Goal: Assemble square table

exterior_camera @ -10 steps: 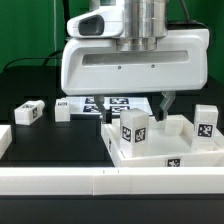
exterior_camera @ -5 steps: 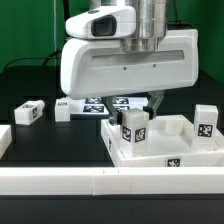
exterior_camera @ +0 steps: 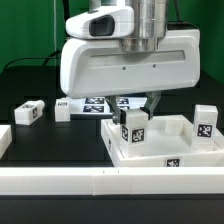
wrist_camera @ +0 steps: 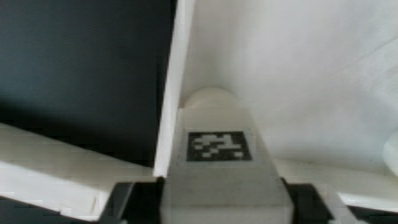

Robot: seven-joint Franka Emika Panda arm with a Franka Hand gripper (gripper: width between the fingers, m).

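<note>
At the exterior view's left, a loose leg [exterior_camera: 28, 112] lies on the dark surface [exterior_camera: 20, 90]. Toward the right sits the square table top [exterior_camera: 170, 152]. We see the tool [wrist_camera: 217, 200] clamped on a second leg [wrist_camera: 217, 145] at the top's edge. We judge the legs light, rigid, smooth plastic, best pinched across their flat sides.

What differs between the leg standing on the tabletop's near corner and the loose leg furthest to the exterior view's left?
The corner leg stands upright on the tabletop; the loose leg lies on the black table. The corner leg looks taller than wide; the loose leg wider than tall. Both are white blocks with black-and-white tags.
</note>
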